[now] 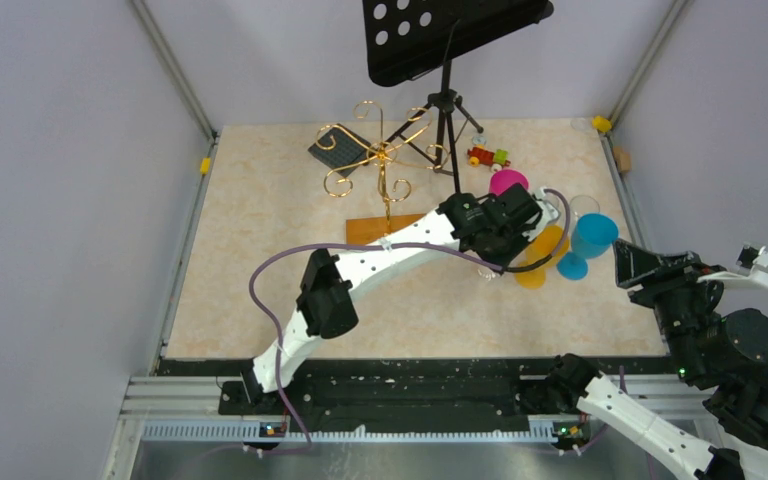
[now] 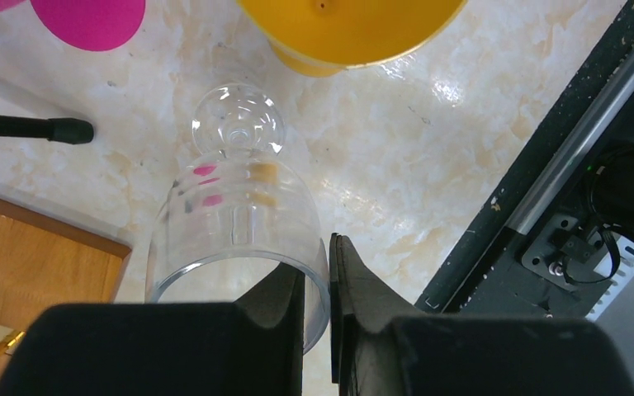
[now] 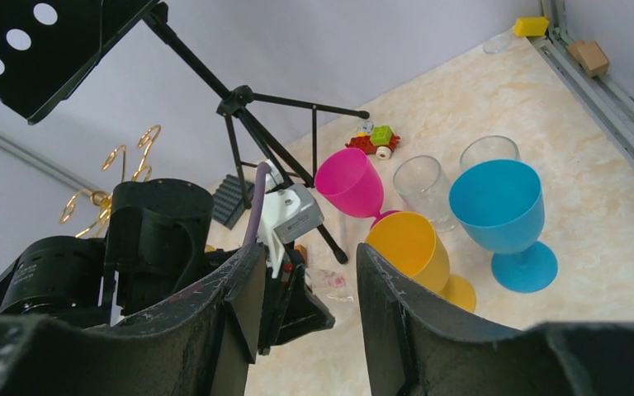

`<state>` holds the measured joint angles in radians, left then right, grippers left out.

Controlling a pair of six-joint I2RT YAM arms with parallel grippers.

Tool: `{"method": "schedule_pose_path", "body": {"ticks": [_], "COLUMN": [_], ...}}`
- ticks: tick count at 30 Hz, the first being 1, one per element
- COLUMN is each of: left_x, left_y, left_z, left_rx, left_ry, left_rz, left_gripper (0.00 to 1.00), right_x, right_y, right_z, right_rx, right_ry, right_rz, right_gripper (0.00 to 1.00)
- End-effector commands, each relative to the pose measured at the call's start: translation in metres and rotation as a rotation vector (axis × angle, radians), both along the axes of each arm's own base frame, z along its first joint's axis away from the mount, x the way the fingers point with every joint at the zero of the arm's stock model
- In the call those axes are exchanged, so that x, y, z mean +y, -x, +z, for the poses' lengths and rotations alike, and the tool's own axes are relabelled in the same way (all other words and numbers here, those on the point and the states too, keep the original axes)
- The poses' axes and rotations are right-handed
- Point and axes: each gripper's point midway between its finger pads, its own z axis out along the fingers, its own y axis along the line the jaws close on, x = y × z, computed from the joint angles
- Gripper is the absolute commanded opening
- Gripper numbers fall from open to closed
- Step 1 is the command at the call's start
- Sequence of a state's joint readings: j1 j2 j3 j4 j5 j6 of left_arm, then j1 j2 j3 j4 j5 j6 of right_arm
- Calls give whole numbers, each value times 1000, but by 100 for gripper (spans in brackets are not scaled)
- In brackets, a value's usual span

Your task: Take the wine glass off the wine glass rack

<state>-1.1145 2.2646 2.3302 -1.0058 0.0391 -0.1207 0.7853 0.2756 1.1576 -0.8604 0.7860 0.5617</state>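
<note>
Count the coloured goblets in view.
3. The pink goblet stands by the music stand; the yellow goblet nearer the arms' bases; the blue goblet right of the yellow. The left arm may hide others.

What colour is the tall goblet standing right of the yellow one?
The goblet is bright blue, best seen in the right wrist view.

The beige marbled surface [image 1: 260, 290] carries a flat orange-brown wooden base [image 1: 368, 230]; a pink plastic goblet [image 3: 347, 181], a yellow plastic goblet [image 3: 409, 247] and a blue plastic goblet [image 3: 499, 206] stand close together; a small colourful toy train [image 1: 487, 156] sits beyond them.
</note>
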Motion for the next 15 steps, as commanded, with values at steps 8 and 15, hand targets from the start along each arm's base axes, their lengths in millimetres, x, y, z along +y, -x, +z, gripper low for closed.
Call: {"method": "schedule_pose_path", "body": {"ticks": [8,15], "left_x": [-16,-18], "left_y": [-20,-22], "left_z": [29,53], "left_rx": [-93,-124], "left_ry": [98,147], "left_rz": [6,2], "left_gripper": [34,54], "right_x": [4,6], "right_y": [3,2], "right_z": [7,6], "right_rx": [-21,-20], "right_ry": [-41,-38], "right_rz": [33,40], "right_gripper": [46,46]}}
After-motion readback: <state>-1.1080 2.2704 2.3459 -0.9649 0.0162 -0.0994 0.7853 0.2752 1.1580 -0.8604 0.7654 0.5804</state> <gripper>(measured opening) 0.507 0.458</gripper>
